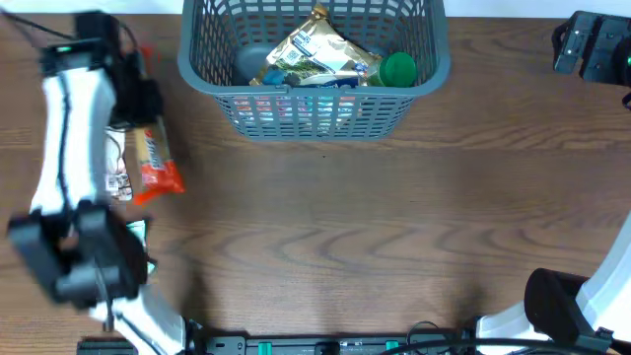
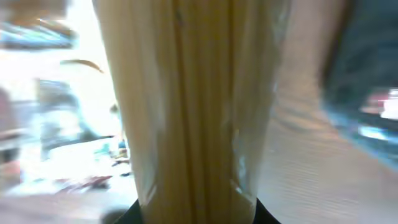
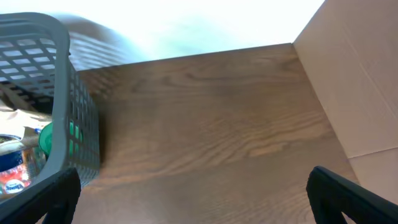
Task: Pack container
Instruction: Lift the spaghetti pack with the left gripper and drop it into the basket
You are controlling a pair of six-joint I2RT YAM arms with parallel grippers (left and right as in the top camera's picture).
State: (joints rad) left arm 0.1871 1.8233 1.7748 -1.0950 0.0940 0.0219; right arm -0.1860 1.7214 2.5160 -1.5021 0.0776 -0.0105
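Note:
The container, a grey lattice basket, stands at the back centre and holds a gold and blue packet and a green-capped item. In the left wrist view a clear packet of long yellow sticks fills the frame, with my left gripper shut on it and a dark finger on each side. Overhead, the left arm hangs over the packets at the left edge. My right gripper is open over bare wood beside the container's wall.
The packet in the left gripper is orange and tan, and a white packet lies on the table under the left arm. A cardboard panel stands to the right of the right gripper. The right arm's end is at the back right.

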